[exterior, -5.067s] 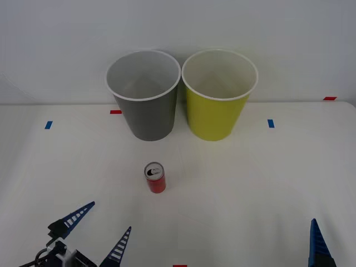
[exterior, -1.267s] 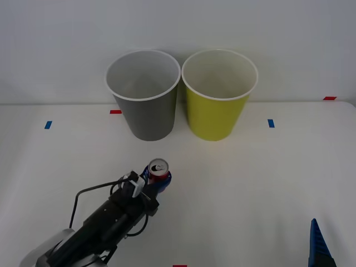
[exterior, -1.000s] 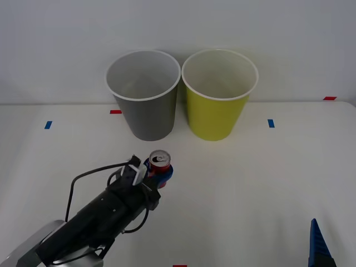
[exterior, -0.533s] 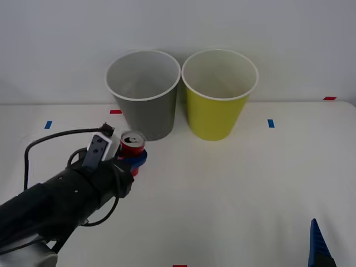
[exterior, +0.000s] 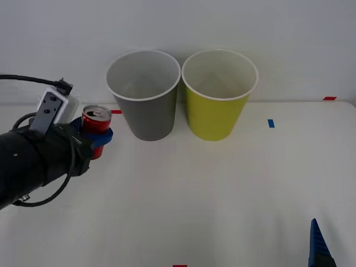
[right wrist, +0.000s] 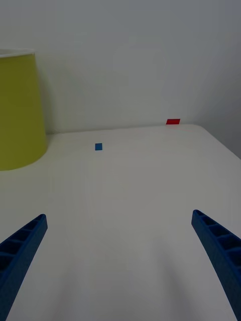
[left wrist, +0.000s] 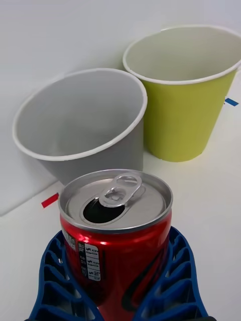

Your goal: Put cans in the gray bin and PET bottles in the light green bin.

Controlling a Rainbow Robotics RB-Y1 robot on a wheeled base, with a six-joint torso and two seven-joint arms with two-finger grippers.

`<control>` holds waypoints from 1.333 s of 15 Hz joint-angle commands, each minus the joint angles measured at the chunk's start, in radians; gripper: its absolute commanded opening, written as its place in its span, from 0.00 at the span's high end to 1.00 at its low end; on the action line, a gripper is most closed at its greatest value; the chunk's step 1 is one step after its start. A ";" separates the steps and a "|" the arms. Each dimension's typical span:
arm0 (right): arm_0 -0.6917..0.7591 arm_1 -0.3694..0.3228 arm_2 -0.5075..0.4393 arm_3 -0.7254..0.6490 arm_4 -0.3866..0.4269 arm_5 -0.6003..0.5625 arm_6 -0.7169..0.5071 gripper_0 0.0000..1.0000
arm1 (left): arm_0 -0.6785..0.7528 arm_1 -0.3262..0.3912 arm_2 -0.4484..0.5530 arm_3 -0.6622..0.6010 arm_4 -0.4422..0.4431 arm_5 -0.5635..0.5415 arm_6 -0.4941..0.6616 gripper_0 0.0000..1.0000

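Observation:
A small red can (exterior: pixel 96 123) with a silver top hangs in the air left of the gray bin (exterior: pixel 145 95), held upright by my left gripper (exterior: pixel 99 139), which is shut on it. In the left wrist view the blue fingers (left wrist: pixel 168 281) wrap the can (left wrist: pixel 115 235), with the gray bin (left wrist: pixel 83 125) and the light green bin (left wrist: pixel 183 93) beyond it. The light green bin (exterior: pixel 218 95) stands right of the gray one, both upright with pale insides showing. My right gripper (right wrist: pixel 120 251) is open low at the table's near right, one fingertip (exterior: pixel 318 245) showing in the front view.
The white table (exterior: pixel 222 189) runs back to a pale wall. Small red tape marks (exterior: pixel 330 98) and blue tape marks (exterior: pixel 271 123) lie on it. The light green bin's side (right wrist: pixel 17 110) shows in the right wrist view.
My left gripper closed on the can, lifted it off the table and carried it up and to the left of the gray bin. The right arm has stayed put.

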 commanded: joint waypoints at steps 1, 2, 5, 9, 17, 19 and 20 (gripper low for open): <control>0.000 0.000 0.000 0.000 0.000 0.000 0.000 0.00 | -0.188 -0.029 0.049 -0.001 0.019 0.176 0.007 1.00; 0.000 0.000 0.000 0.000 0.000 0.000 0.000 0.00 | -0.248 -0.035 0.056 0.000 0.016 0.202 0.011 1.00; 0.000 0.000 0.000 0.000 0.000 0.000 0.000 0.00 | -0.409 -0.042 0.045 0.138 0.013 0.202 0.013 1.00; 0.000 0.000 0.000 0.000 0.000 0.000 0.000 0.00 | -0.569 -0.072 -0.012 0.321 -0.054 0.179 0.017 1.00; 0.000 0.000 0.000 0.000 0.000 0.000 0.000 0.00 | -0.659 -0.154 -0.063 0.638 -0.143 -0.129 -0.013 1.00; 0.000 0.000 0.000 0.000 0.000 0.000 0.000 0.00 | -0.659 -0.154 -0.109 0.692 -0.182 -0.237 -0.017 1.00; 0.000 0.000 0.000 0.000 0.000 0.000 0.000 0.00 | -0.659 -0.154 -0.115 0.713 -0.183 -0.264 -0.017 1.00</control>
